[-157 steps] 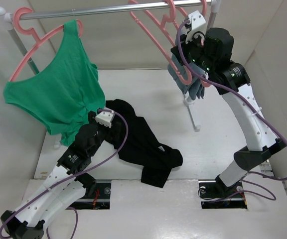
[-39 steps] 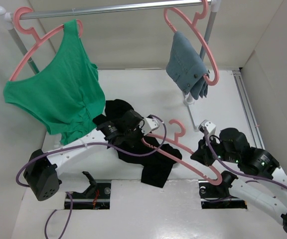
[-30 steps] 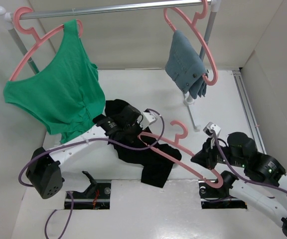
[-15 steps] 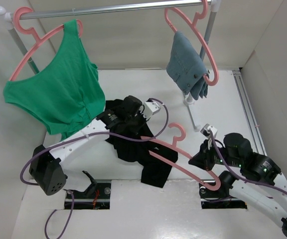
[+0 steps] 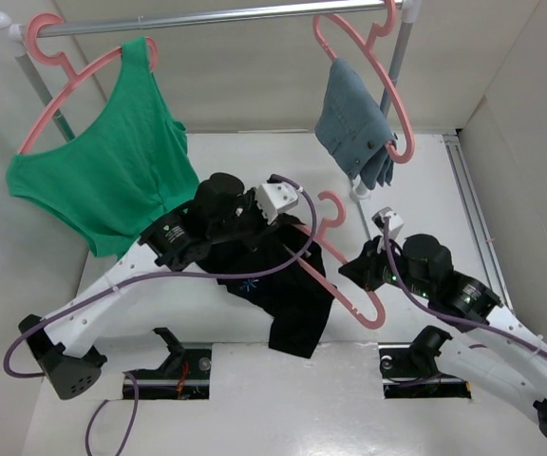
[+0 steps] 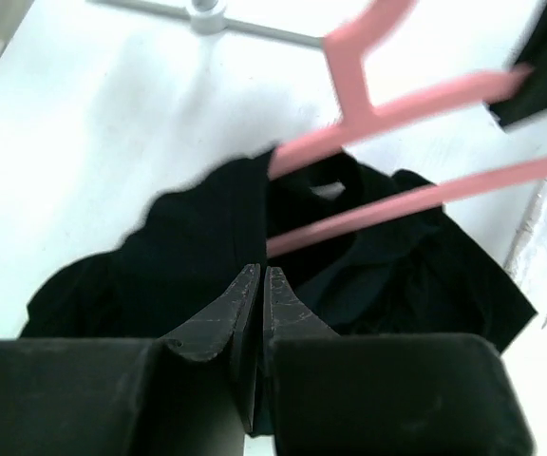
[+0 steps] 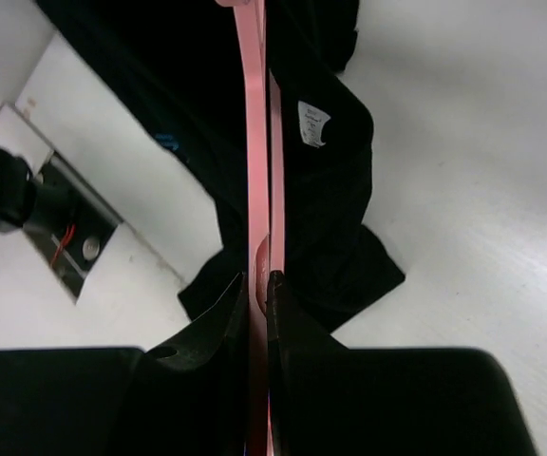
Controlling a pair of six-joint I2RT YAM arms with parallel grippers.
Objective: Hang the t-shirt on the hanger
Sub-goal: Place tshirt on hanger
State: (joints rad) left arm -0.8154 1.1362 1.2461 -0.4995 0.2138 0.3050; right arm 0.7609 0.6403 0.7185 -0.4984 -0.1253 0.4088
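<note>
T-shirt (image 5: 283,290) hangs off clenched left gripper (image 6: 260,271), likely pinched near collar; hanger (image 7: 252,114), clamped in right gripper (image 7: 257,277), lies just right, arm aimed into cloth.

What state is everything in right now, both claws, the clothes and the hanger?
Black cloth t-shirt: bunched, not yet hung.
Large pink plastic hanger: tilted, one end at the t-shirt's collar.
Left claw: shut on the t-shirt.
Right claw: shut on the hanger.
Green tank top: hung on the metal rail.
Blue-grey garment: hung on the same rail.
</note>
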